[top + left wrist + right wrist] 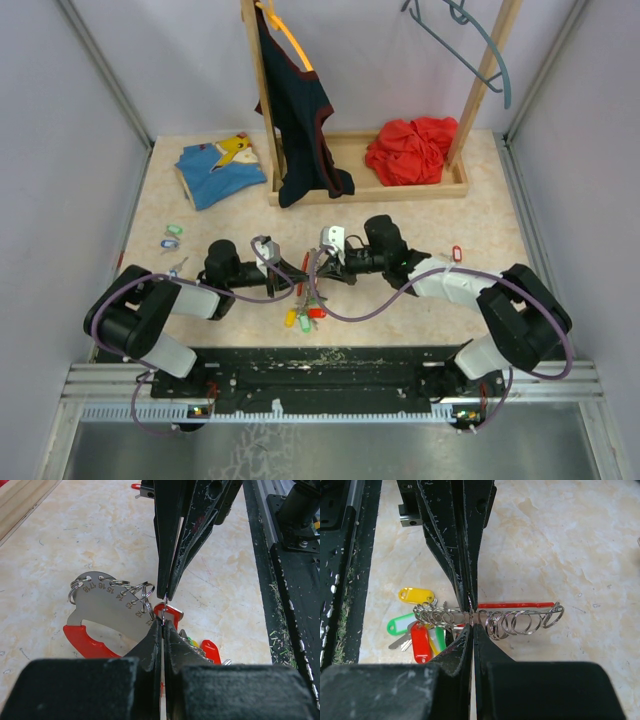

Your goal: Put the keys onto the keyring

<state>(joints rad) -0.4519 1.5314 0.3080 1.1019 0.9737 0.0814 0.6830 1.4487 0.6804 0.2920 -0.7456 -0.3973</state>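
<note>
The two arms are brought nose to nose over the numbered plate (107, 602), a flat steel gauge with a red handle (85, 637) held up above the table (75, 540). The left gripper (163, 627) is seen pressed fully together, and a thin wire keyring (163, 618) is pinched at its tips, right at the plate's edge. The right gripper (471, 620) is clamped just as tight on that same keyring from the opposite side, so the two sets of fingertips are almost touching. A row of spare rings (515, 622) is strung along the plate's rim, on both sides of the pinch point.

The bunched keys (420, 630) are found just beside the plate, on its near side towards the arm bases, hanging: a yellow tag (417, 595), a green tag (400, 626) and a red tag (420, 642) are fanned out together. These are already threaded on a ring. Well apart from the plate, to its left, loose tagged keys (172, 237) are scattered; a lone red-tagged key (457, 252) is left out to the plate's right.

Beyond the plate a wooden rack (400, 190) is seen, with a dark garment (300, 110) hung on it and a red cloth (410, 148) heaped in its base.
</note>
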